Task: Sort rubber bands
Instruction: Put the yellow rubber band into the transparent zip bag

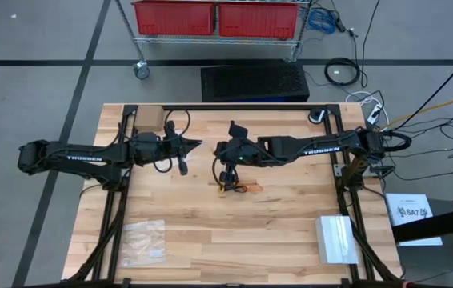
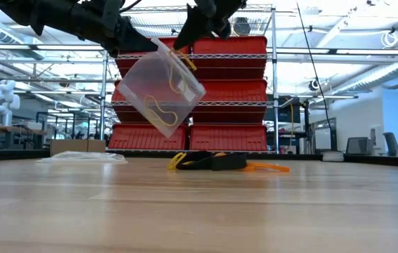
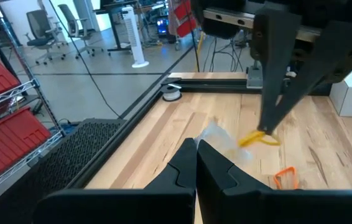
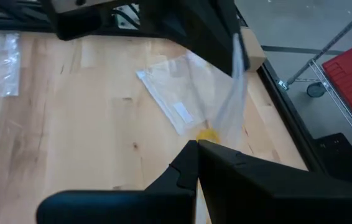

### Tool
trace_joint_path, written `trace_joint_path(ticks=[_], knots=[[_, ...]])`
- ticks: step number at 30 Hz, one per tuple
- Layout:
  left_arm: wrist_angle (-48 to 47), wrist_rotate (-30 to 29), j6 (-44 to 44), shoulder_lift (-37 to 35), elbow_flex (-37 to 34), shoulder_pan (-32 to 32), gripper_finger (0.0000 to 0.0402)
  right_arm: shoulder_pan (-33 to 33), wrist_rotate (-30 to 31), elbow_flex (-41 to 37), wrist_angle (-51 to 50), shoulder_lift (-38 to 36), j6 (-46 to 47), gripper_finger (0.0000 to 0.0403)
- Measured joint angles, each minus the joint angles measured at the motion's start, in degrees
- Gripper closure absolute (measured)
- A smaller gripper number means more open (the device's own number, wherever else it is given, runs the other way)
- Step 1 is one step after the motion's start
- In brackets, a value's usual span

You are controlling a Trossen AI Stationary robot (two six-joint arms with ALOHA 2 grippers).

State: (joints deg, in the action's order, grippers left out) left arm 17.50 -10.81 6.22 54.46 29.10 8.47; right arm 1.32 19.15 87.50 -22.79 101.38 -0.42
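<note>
A clear plastic bag [image 2: 160, 88] hangs in the air above the table's middle, with yellow rubber bands [image 2: 158, 109] inside it. My left gripper [image 2: 139, 43] comes from the left and is shut on the bag's top. My right gripper [image 2: 183, 43] comes from the right, slants down at the bag's mouth and is shut on a yellow rubber band [image 4: 207, 134]. A small pile of yellow, orange and black rubber bands [image 1: 238, 188] lies on the table below. In the high view my left gripper [image 1: 198, 145] and my right gripper [image 1: 223, 172] stand close together. My left gripper pinches the bag's upper edge [image 2: 153, 48] between its two shut fingers, coming nearly level from the table's left. The bag hangs tilted below the fingers, clear of the table. My right gripper pinches a yellow rubber band [image 3: 257, 138] at its fingertips, slanting down from the table's right. The band hangs at the bag's upper edge [image 4: 238, 81]. I cannot tell whether the fingers also touch the bag.
A second clear bag [image 1: 142, 240] lies flat near the table's near left corner. A white box [image 1: 337, 238] stands at the near right and a cardboard block [image 1: 148, 118] at the far left. A loose orange band [image 3: 285, 177] lies by the pile.
</note>
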Motion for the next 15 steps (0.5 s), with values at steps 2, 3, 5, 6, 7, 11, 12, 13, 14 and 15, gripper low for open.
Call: trace_joint_path(ticks=[2,3,5,6,7,11,12,13,14,15], knots=[[0.00,0.00,0.00,0.00,0.00,0.00,0.0401,-0.21,0.03,0.00,0.31,0.00,0.26,0.0403],[0.00,0.00,0.00,0.00,0.00,0.00,0.0401,-0.46,0.03,0.00,0.33,0.00,0.32,0.0403],[0.00,-0.02,0.00,0.00,0.00,0.00,0.0401,-1.06,0.03,0.00,0.29,0.00,0.35,0.0403],[0.00,-0.02,0.00,0.00,0.00,0.00,0.0401,-1.39,0.03,0.00,0.29,0.00,0.32,0.0403],[0.00,-0.05,0.00,0.00,0.00,0.00,0.0401,-1.75,0.03,0.00,0.27,0.00,0.16,0.0403],[-0.04,-0.09,0.00,0.00,0.00,0.00,0.0401,-3.18,-0.37,0.00,-0.19,0.00,-0.53,0.0403],[-0.04,-0.09,0.00,0.00,0.00,0.00,0.0401,-3.48,-1.29,0.00,-0.36,0.00,-0.61,0.0403],[-0.04,-0.09,0.01,0.00,0.00,0.00,0.0401,-3.78,-2.32,0.00,-0.37,0.00,-0.63,0.0403],[-0.07,-0.09,0.04,0.00,0.00,-0.02,0.0401,-4.04,-3.24,0.00,-0.39,0.00,-0.67,0.0403],[-0.07,-0.09,0.02,0.00,0.00,-0.02,0.0401,-4.20,-3.88,0.00,-0.40,0.00,-0.67,0.0403]])
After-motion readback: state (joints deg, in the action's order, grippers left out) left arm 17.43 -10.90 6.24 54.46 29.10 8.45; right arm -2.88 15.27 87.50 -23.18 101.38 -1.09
